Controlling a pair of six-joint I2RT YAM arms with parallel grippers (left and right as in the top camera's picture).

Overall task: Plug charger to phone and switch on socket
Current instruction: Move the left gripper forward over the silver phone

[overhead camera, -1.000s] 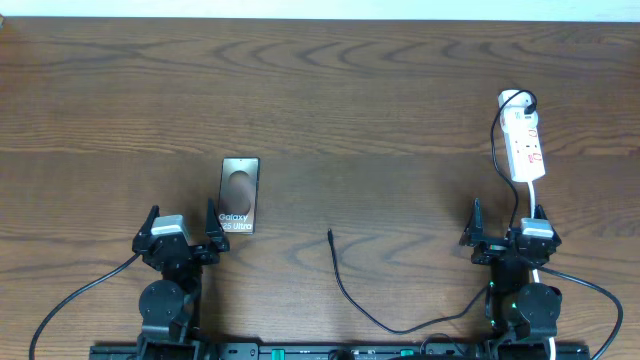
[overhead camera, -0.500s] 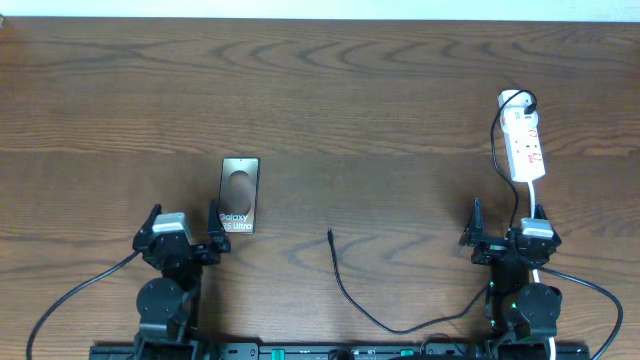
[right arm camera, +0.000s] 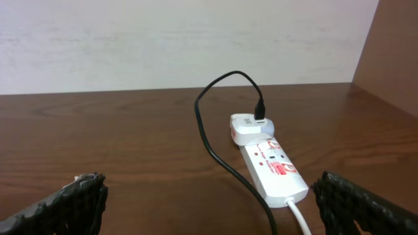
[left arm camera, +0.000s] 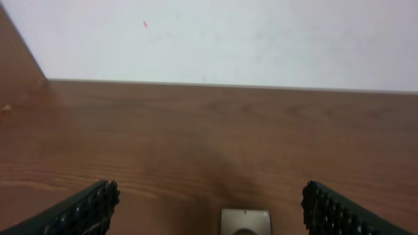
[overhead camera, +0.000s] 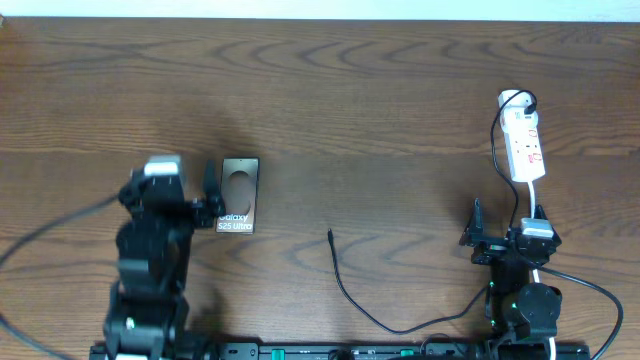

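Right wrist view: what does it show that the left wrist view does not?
Only right wrist: the white power strip with red marks and the thin black charger cable plugged into a white adapter at its far end. Only left wrist: the top edge of the flat grey phone. Both: the brown wooden table, a pale wall, open black fingers at the lower corners.

phone: cut off at left-wrist bottom edge | socket: on/off unreadable

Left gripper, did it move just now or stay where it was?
Yes. The left gripper moved up in the overhead view, from level with the phone's lower half to level with its upper half, on its left. The phone stayed put.
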